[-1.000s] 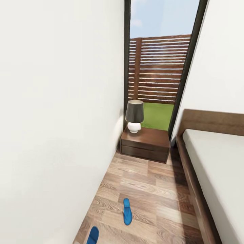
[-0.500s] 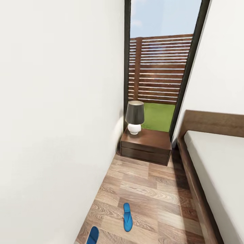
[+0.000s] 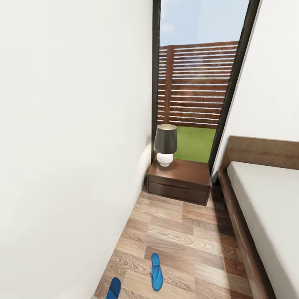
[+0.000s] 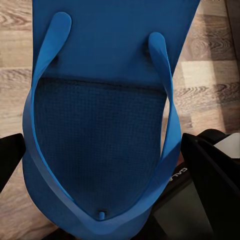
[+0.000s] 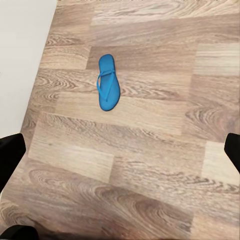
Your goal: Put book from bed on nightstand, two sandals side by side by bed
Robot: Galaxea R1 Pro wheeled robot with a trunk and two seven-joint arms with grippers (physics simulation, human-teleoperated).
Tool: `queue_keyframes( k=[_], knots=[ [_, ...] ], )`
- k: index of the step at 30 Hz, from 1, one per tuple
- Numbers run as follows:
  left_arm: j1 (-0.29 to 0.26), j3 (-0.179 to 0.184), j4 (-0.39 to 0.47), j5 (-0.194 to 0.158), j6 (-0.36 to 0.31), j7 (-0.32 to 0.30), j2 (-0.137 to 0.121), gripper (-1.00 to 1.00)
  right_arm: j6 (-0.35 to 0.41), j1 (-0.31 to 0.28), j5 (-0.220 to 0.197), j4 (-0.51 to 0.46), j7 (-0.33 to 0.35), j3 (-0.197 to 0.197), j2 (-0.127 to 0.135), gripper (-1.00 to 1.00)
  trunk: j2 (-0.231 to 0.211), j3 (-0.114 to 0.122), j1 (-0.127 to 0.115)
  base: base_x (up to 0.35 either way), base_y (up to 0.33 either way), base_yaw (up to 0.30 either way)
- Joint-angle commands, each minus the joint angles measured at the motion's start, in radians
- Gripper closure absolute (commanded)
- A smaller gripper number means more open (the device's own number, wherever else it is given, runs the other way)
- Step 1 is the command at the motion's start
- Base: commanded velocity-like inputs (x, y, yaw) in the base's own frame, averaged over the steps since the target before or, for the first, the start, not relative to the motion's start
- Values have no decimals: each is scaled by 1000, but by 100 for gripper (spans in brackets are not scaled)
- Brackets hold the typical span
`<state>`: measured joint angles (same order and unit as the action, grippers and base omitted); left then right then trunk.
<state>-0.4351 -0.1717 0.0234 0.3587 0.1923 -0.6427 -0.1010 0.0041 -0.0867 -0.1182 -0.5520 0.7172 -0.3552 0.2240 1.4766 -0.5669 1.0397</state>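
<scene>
A bright-blue sandal (image 4: 100, 125) sits between the dark fingers (image 4: 210, 180) of my left gripper (image 4: 106, 162), which is shut on it; its tip also shows at the head view's lower edge (image 3: 113, 289). The other sandal (image 3: 155, 272) lies flat on the wood floor, apart from the bed (image 3: 265, 207) at the right. My right gripper (image 5: 121, 152) hangs open above the floor, with that sandal (image 5: 108, 82) ahead of it. The dark-brown nightstand (image 3: 179, 182) stands at the far end beside the bed. The book is out of view.
A lamp (image 3: 165, 143) with a dark shade stands on the nightstand's left side. A white wall (image 3: 70, 158) runs close along the left, leaving a narrow floor strip (image 3: 187, 232) between it and the bed frame. A tall black-framed window (image 3: 195, 83) lies behind.
The whole head view has shifted, so the camera moved: the floor sandal now sits lower in the picture. The held sandal keeps its place at the lower edge.
</scene>
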Motion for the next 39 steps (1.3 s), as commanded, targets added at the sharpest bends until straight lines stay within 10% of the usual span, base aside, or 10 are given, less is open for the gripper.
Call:
queue_keyframes(
  k=[1,23,39],
  knots=[
    [-1,-8,0,11,6,-2,0,100,0,-1,-4,1,4,-2,0,-100,0,-1,0,37,0,0],
    [-1,-4,3,9,6,-8,8,100,0,-1,-3,1,2,-2,0,-100,0,-1,0,1,0,0],
    [-2,-7,111,-7,-3,-37,164,100,1,-1,-3,2,1,-2,0,-100,0,-1,0,0,0,0]
  ],
)
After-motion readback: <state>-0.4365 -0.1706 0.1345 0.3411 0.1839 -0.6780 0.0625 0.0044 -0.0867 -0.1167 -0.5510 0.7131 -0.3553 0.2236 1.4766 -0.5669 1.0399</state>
